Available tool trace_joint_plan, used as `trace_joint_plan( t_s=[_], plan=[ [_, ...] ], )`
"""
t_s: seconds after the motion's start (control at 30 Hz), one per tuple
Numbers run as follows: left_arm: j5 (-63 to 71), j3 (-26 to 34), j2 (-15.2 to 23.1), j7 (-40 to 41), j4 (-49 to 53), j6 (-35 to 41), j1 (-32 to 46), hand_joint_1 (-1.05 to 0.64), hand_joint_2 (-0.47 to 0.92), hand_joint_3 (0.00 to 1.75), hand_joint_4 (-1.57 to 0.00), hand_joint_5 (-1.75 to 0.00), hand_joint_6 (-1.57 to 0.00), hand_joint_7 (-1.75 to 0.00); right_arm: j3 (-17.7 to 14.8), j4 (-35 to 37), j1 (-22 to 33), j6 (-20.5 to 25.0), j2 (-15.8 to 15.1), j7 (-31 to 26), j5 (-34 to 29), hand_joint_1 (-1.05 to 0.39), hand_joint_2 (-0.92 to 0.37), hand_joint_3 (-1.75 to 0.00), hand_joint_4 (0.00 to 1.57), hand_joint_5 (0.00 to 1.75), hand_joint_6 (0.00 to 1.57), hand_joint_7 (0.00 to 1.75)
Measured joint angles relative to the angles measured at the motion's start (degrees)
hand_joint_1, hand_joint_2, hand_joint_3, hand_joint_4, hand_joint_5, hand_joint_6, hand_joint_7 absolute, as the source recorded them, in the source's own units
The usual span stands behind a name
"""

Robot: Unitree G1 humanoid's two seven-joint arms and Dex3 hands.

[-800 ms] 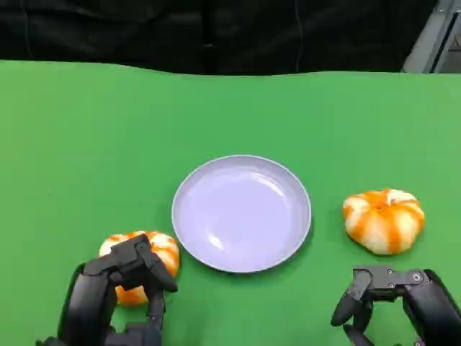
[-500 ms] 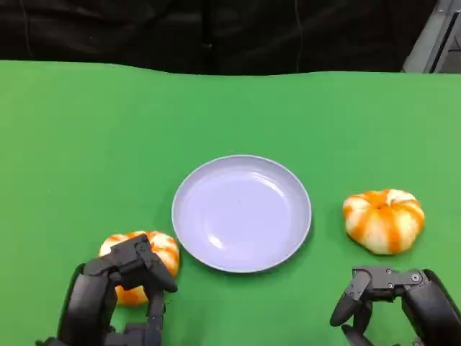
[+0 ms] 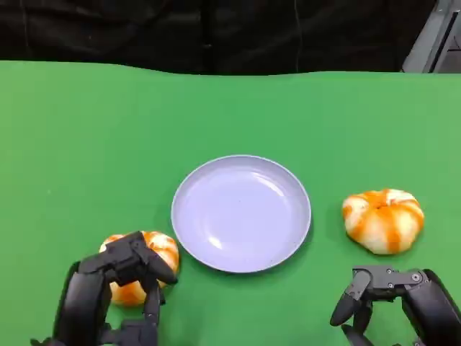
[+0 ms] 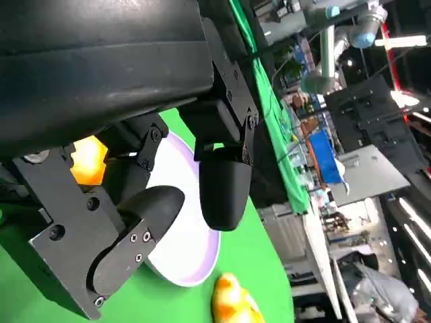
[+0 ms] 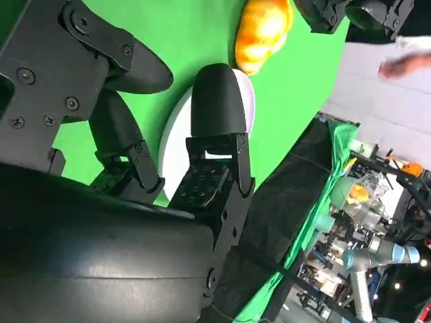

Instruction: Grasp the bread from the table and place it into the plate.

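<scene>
The green table (image 3: 86, 130) carries a round lavender plate (image 3: 241, 213) at its centre. The left hand (image 3: 115, 292) hovers at the near left, fingers apart and holding nothing, its fingertips over the near-left bread roll (image 3: 137, 268), which lies just left of the plate. The left wrist view shows that roll behind the finger bases, untouched. The right hand (image 3: 392, 299) is released, near the right bread roll (image 3: 383, 220), round with no clear long axis.
</scene>
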Motion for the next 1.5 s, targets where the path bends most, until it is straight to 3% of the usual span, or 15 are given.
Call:
trace_joint_plan(
  t_s=[0.07,0.13,0.23,0.3,0.47,0.6,1.07,1.33,1.47,1.5],
  plan=[
    [3.7,0.6,0.1,2.4,1.1,-1.5,-0.3,-0.22,0.48,0.82,-0.40,-1.18,-0.57,-0.60,0.0,-0.1,0.0,0.0,0.0,0.0,0.0,-0.04,0.00,-1.46,1.00,1.50,1.03,1.08],
    [9.5,1.2,0.6,6.1,1.6,-2.1,-0.6,-0.34,0.66,0.41,-0.16,-1.13,-0.36,-0.49,0.0,-0.4,0.1,0.3,0.0,0.0,0.0,-0.05,-0.01,-1.45,1.00,1.50,1.03,1.07],
    [19.5,1.4,1.6,12.7,1.4,-0.8,-0.9,-0.37,0.75,0.18,-0.02,-0.94,-0.17,-0.41,0.0,-1.1,0.4,0.8,0.0,0.0,0.0,-0.05,-0.01,-1.44,1.00,1.50,1.03,1.07],
    [26.7,1.2,2.6,17.3,0.7,2.0,-0.9,-0.40,0.74,0.10,0.00,-0.64,-0.09,-0.40,0.0,-1.1,0.6,0.9,0.0,0.0,0.0,-0.05,-0.01,-1.44,1.00,1.50,1.04,1.07],
    [40.3,-1.0,5.2,25.3,-2.0,10.7,-0.8,-0.46,0.75,0.04,0.00,-0.43,-0.04,-0.40,0.2,-1.2,0.6,0.9,0.0,0.0,-0.1,-0.04,-0.01,-1.45,1.00,1.50,1.04,1.07],
    [46.8,-3.7,7.0,27.7,-3.0,17.9,-1.0,-0.51,0.75,0.03,0.00,-0.39,-0.02,-0.40,0.8,-1.2,0.6,1.0,0.3,-0.1,-0.3,-0.05,-0.01,-1.45,1.00,1.50,1.04,1.07],
    [56.3,-13.7,10.8,23.4,-5.3,38.4,-5.6,-0.57,0.78,0.00,-0.02,-0.75,-0.30,-0.16,1.4,-1.5,0.6,1.7,1.0,-1.4,-1.8,-0.08,0.01,-1.47,1.00,1.52,1.04,1.07],
    [58.0,-18.7,11.8,16.7,-4.2,46.1,-10.7,-0.56,0.83,0.01,-0.18,-0.65,-0.36,-0.07,1.5,-2.6,0.8,1.8,1.0,-1.9,-2.3,-0.07,0.07,-1.54,1.01,1.51,1.05,1.07],
    [57.8,-20.6,11.8,12.6,-2.0,49.4,-12.9,-0.49,0.82,0.00,-0.38,-0.41,-0.46,-0.02,1.6,-2.6,0.8,1.8,1.0,-2.0,-2.3,-0.08,0.06,-1.53,1.01,1.50,1.05,1.06],
    [57.8,-20.8,11.8,12.2,-1.6,50.0,-13.3,-0.40,0.85,0.01,-0.49,-0.39,-0.55,-0.04,1.6,-2.7,0.8,1.8,1.0,-2.0,-2.3,-0.08,0.06,-1.52,1.02,1.50,1.05,1.07]
  ],
)
